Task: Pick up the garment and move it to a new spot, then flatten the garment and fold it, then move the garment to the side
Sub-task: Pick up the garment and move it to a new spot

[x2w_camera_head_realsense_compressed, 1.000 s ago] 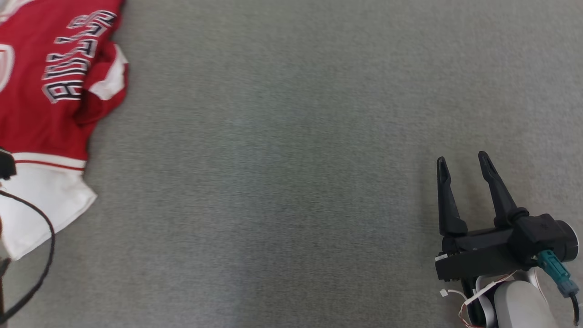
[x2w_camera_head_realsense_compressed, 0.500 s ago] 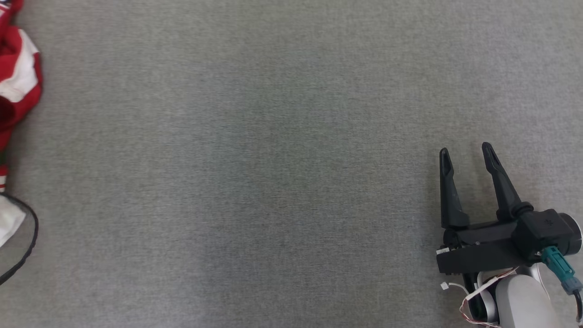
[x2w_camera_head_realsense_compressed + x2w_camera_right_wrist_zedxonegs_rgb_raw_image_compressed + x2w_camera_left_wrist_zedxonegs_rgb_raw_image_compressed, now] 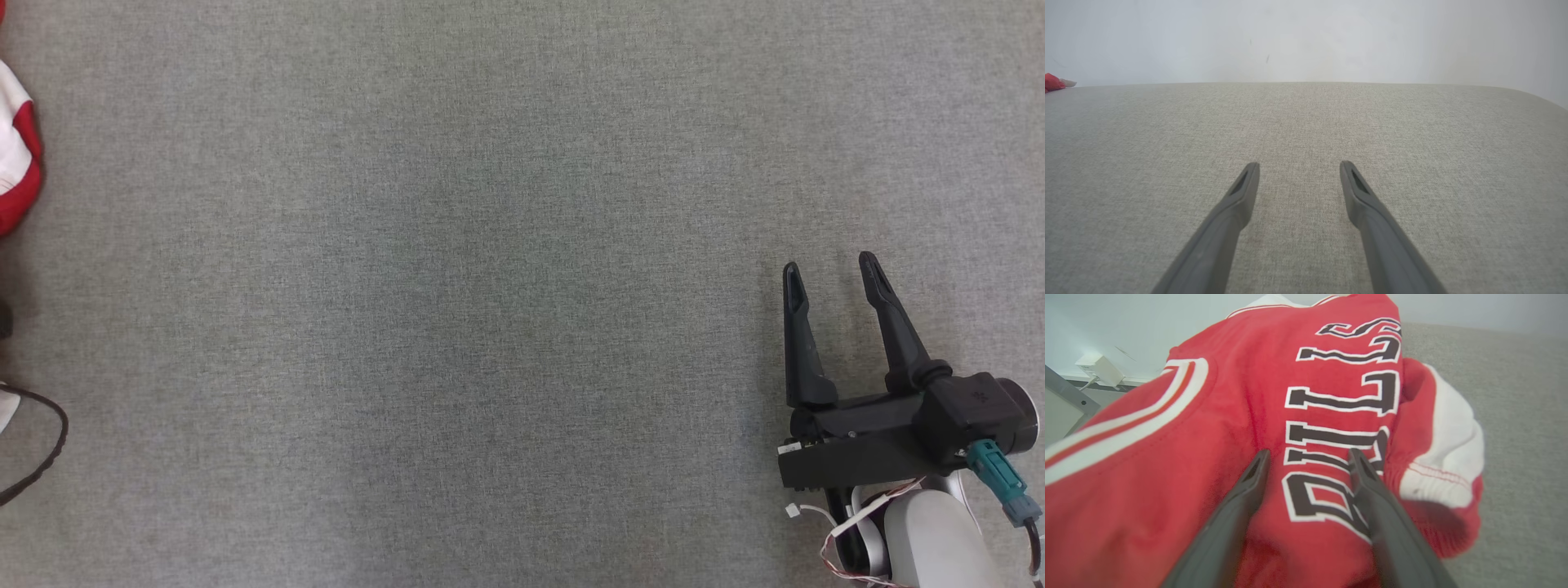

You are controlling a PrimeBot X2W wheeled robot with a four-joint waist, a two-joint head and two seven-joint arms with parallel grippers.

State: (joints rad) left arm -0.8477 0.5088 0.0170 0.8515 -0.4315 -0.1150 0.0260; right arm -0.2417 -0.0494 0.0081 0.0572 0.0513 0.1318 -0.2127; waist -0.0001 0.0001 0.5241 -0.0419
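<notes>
Pretty sure I'm on the first step here, the pick-up: the red and white garment [image 3: 1229,416] is a rumpled heap, not flat or folded. My left tool [image 3: 1308,457] is right over the garment's black lettering, spread wide with nothing pinched, and I can't tell if it touches. My right tool [image 3: 833,273] is well apart from the garment, across bare grey desk [image 3: 490,286], wide open and empty too. Next, I reckon the left drops in and closes on a thick fold
</notes>
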